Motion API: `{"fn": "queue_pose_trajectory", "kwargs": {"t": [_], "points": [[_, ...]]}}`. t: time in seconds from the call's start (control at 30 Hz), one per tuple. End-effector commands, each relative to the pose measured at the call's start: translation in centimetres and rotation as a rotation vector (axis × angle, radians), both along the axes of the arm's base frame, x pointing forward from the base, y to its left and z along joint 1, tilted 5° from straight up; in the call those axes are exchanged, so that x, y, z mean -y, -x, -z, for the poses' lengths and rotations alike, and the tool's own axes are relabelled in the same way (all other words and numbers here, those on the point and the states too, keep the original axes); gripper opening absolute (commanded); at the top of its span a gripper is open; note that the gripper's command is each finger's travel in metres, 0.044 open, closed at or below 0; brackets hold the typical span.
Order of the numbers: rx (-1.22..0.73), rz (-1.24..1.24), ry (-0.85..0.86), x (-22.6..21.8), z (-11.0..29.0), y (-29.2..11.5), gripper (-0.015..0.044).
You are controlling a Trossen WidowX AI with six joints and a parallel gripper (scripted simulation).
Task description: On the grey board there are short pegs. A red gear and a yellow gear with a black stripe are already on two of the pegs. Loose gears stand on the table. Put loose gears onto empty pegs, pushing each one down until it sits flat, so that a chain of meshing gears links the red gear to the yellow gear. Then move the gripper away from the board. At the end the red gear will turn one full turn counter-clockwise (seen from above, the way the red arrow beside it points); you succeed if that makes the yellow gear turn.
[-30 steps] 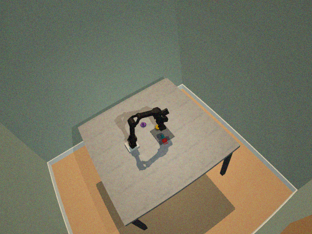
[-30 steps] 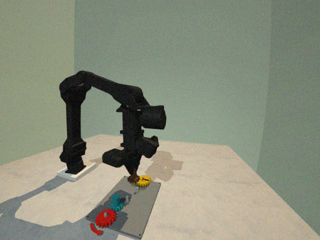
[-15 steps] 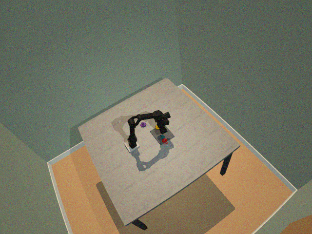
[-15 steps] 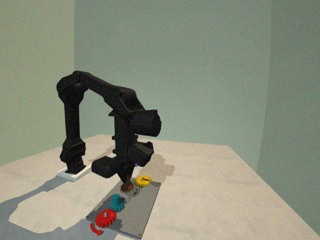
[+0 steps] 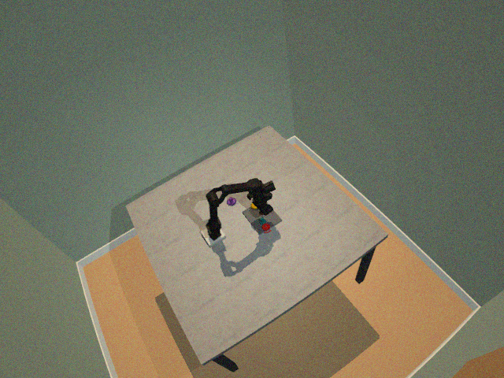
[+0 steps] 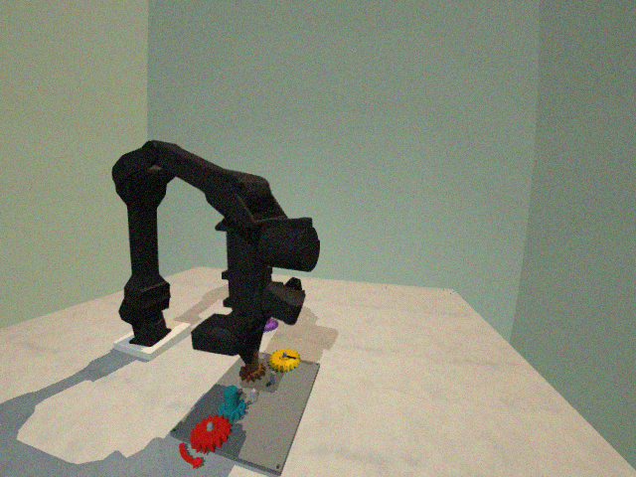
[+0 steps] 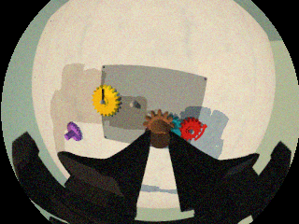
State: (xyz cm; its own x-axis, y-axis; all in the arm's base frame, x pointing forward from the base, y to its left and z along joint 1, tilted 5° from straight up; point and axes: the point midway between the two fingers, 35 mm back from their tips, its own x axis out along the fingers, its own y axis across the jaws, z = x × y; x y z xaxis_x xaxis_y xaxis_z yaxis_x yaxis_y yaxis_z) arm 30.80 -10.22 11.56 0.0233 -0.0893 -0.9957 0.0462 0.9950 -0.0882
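My gripper is shut on the brown gear and holds it above the grey board. The red gear sits at one end of the board. The teal gear is on the board beside the red gear. The yellow gear with its black stripe sits at the other end. An empty peg shows between teal and brown gears; another peg shows near the yellow gear.
A purple gear stands on the table off the board, beyond the yellow gear's end. The red arrow lies beside the red gear. The arm's white base plate is to the left.
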Motion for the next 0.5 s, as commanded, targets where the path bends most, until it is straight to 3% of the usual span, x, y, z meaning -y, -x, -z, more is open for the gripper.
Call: {"fn": "queue_pose_trajectory", "kwargs": {"t": [0.0, 0.47], "points": [[-0.009, -0.104, 0.006, 0.05, -0.04, 0.02, 0.0000], [-0.047, -0.512, 0.015, 0.06, -0.06, 0.02, 0.0000]]}}
